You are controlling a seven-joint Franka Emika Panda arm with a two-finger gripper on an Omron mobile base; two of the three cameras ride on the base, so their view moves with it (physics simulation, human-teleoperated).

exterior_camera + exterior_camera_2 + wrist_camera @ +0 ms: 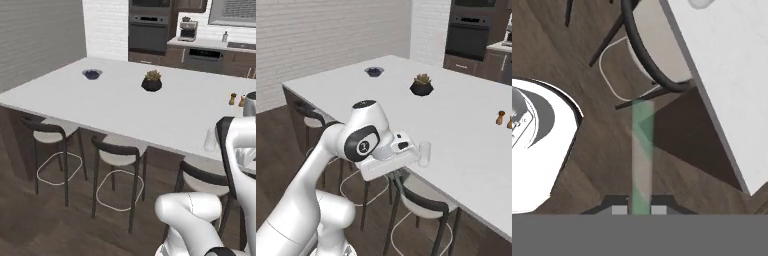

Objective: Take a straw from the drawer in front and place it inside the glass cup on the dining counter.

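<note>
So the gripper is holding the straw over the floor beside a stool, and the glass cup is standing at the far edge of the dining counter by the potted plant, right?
Not quite. The gripper is shut on the straw over the floor beside a stool, but the glass cup stands at the near edge of the dining counter, well apart from the potted plant. The right base view shows it.

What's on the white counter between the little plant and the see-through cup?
Nothing. In the right base view, the dining counter is bare white between the potted plant and the glass cup at its near edge.
</note>
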